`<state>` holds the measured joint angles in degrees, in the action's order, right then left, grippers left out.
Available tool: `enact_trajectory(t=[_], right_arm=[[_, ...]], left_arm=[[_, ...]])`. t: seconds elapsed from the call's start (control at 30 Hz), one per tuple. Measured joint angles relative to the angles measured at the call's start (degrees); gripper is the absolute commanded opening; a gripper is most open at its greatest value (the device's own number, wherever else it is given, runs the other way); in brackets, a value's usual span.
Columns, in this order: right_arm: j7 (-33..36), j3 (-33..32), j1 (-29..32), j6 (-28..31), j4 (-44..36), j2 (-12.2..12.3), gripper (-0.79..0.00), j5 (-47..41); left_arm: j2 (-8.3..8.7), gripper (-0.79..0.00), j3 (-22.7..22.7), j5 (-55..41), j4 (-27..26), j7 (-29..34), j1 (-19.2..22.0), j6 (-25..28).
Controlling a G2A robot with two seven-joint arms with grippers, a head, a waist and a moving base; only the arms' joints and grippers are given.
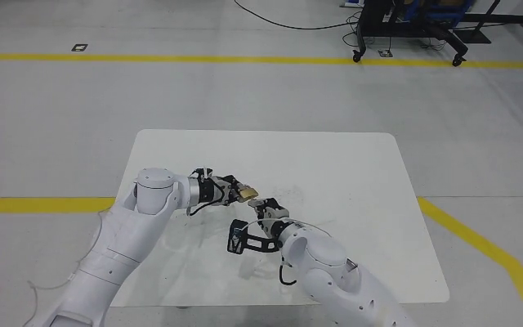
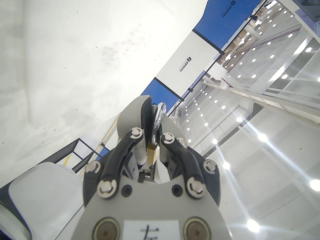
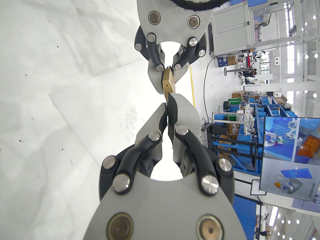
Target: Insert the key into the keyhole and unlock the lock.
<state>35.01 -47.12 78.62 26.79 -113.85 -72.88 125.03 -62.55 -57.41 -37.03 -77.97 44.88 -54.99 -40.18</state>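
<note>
ok so the brass lock (image 3: 168, 82) is up over the bench (image 1: 368, 163), a bit toward 10 o'clock from the bench's middle, pinched between the fingers of the left gripper (image 1: 235, 191). That gripper sits at the lock's 9 o'clock. The right gripper (image 3: 170, 101) is at about 4 o'clock from the lock, nose to nose with the left one. Its ribbed black pads (image 3: 173, 111) are pressed together and their tip touches the lock's near end; whether anything's clamped in there I can't tell. From the left wrist there's a silver metal bit (image 2: 159, 116) poking out past the lock, key or shackle, can't tell
</note>
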Motion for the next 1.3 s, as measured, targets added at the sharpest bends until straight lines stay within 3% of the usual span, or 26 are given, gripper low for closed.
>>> enact_trajectory(t=[0.57,0.6,0.63,0.67,1.3], right_arm=[[2.2,1.1,-3.8,0.3,4.0,-1.8,-0.785,-2.0],[2.3,1.1,-4.0,0.3,4.1,-1.9,-0.711,-2.2],[2.5,1.1,-4.1,0.3,4.3,-2.0,-0.403,-2.5],[2.7,1.1,-4.1,0.3,4.3,-2.1,0.0,-2.7],[1.6,-0.4,-3.3,0.6,3.0,-2.2,0.0,-6.1]], left_arm=[[0.12,-0.785,0.1,0.0,-0.1,-0.2,0.0,-0.3],[0.11,-0.785,0.1,0.0,-0.1,-0.2,0.0,-0.3],[0.11,-0.785,0.2,-0.1,-0.1,-0.2,0.1,-0.3],[0.11,-0.785,0.2,-0.1,-0.1,-0.2,0.1,-0.3],[-0.02,-0.785,-0.4,-2.0,0.0,-1.7,0.0,1.1]])
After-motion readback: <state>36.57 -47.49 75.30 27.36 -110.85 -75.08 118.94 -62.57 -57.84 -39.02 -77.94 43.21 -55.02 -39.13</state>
